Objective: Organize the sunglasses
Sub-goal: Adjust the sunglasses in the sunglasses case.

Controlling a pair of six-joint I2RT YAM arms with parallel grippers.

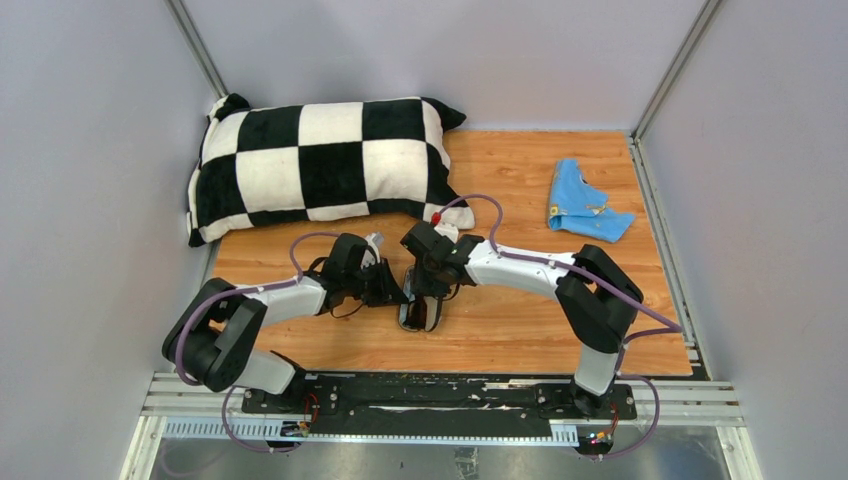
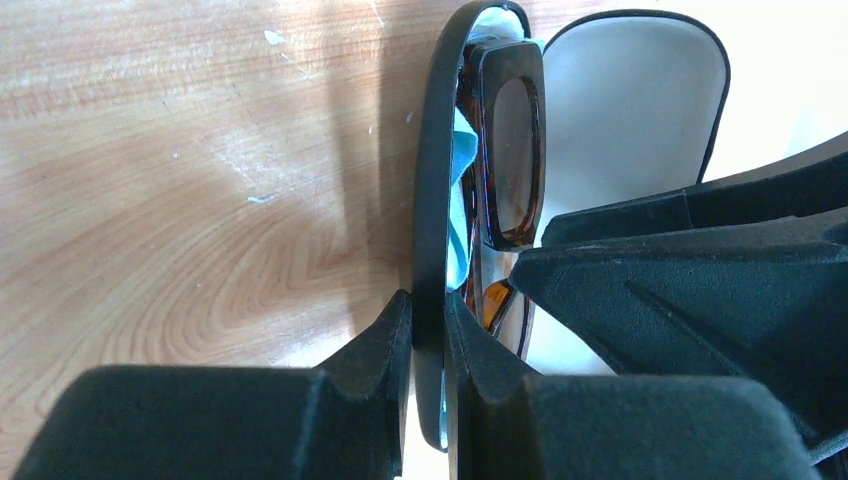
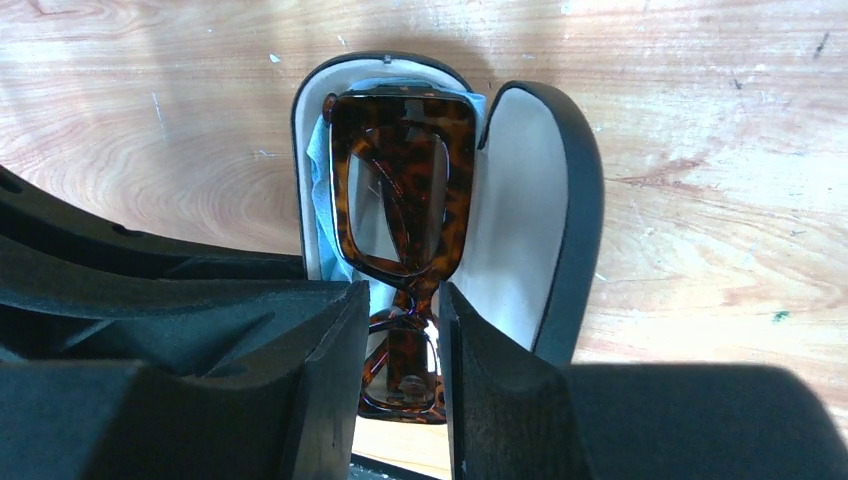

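Observation:
The sunglasses (image 3: 400, 190), tortoiseshell brown, lie folded inside the open black case (image 3: 575, 200) on the wooden table, on a light blue lining cloth (image 3: 318, 190). My right gripper (image 3: 402, 340) hovers right over them, jaws a narrow gap apart on either side of the bridge, not visibly touching it. My left gripper (image 2: 428, 330) is shut on the case's side wall (image 2: 432, 200); the sunglasses (image 2: 512, 150) show just beyond it. In the top view both grippers (image 1: 398, 292) (image 1: 432, 290) meet at the case (image 1: 420, 315) in the table's middle front.
A black-and-white checked pillow (image 1: 320, 165) lies at the back left. A crumpled blue cloth (image 1: 583, 212) lies at the back right. Grey walls enclose the wooden table (image 1: 520, 330) on three sides.

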